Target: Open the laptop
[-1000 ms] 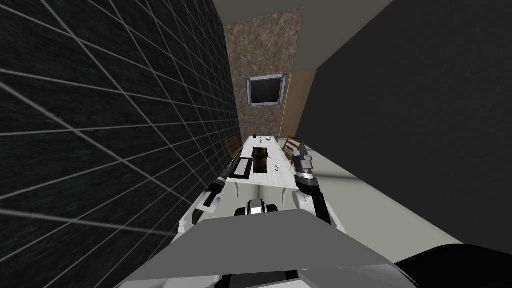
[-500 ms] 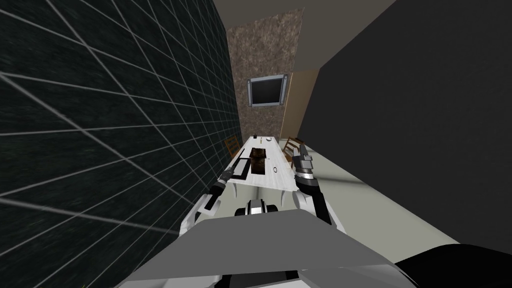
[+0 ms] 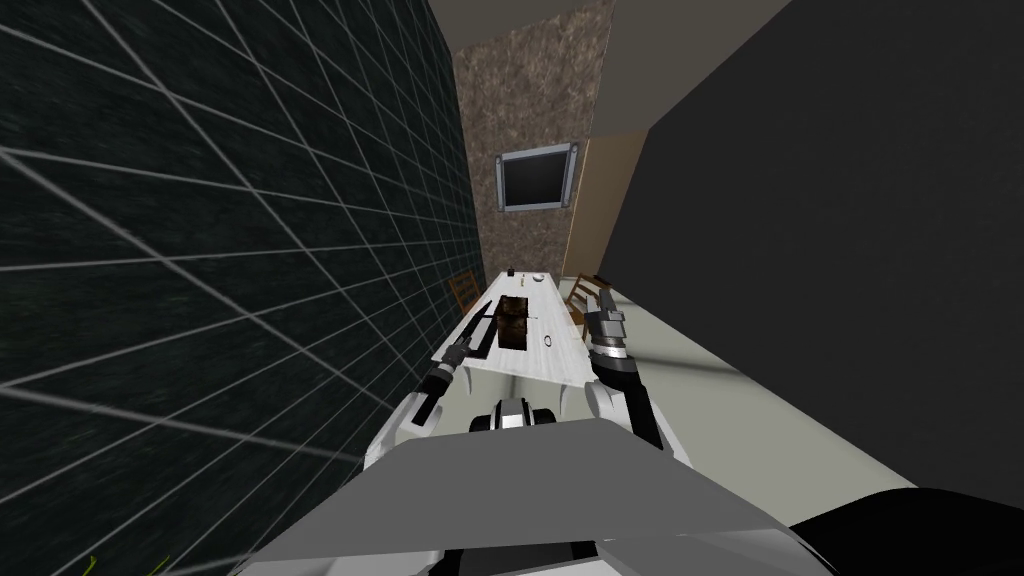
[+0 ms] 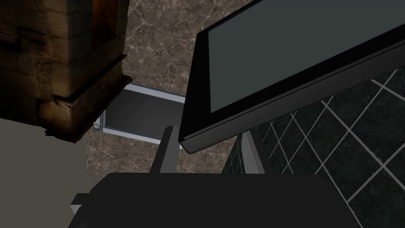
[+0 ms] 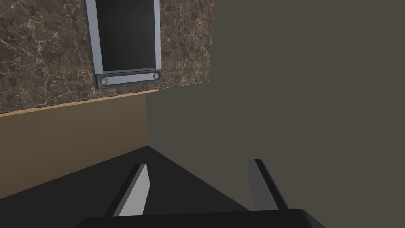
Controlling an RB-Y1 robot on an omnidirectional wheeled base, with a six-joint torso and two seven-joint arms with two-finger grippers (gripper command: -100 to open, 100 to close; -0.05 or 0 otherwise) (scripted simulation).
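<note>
Our left gripper (image 4: 207, 144) is open at a corner of the laptop (image 4: 296, 51) lid, which is lifted with its dark screen showing. The laptop sits at the near left end of a long white table (image 3: 560, 358), just beside a brown block (image 3: 513, 322). Our right gripper (image 5: 197, 180) hangs at the table's right edge, fingers spread.

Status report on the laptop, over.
Left gripper open at laptop lid corner, lid partly raised. Right gripper open, beside table. Brown box apart from lid.
</note>
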